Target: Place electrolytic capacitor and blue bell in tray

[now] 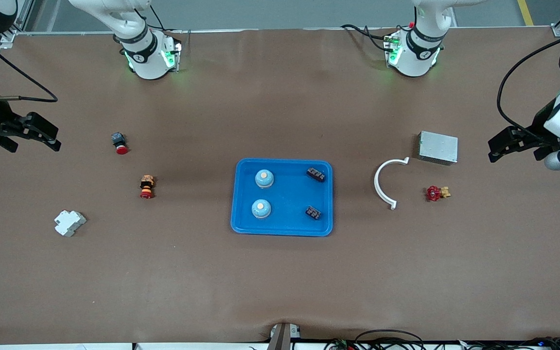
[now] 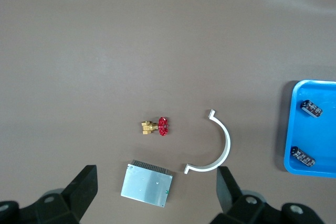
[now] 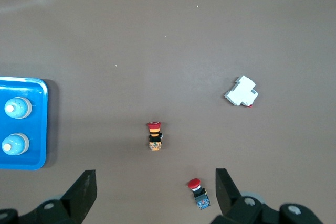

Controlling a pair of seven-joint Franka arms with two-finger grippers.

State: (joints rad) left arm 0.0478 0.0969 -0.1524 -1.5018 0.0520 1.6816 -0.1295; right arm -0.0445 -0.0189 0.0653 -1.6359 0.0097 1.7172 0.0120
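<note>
Tray [image 1: 241, 214] already holds two blue bells [image 1: 264, 178] and two capacitors [image 1: 316, 174]; task looks done. Left claw [image 1: 498, 146] and right claw [image 1: 49, 136] wide, empty, parked over desk ends.

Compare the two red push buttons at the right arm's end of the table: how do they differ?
The push button with the orange body lies nearer the front camera and closer to the tray. The push button with the dark body lies farther away, its cap a wider red disc. Both lie on the table, untouched.
</note>
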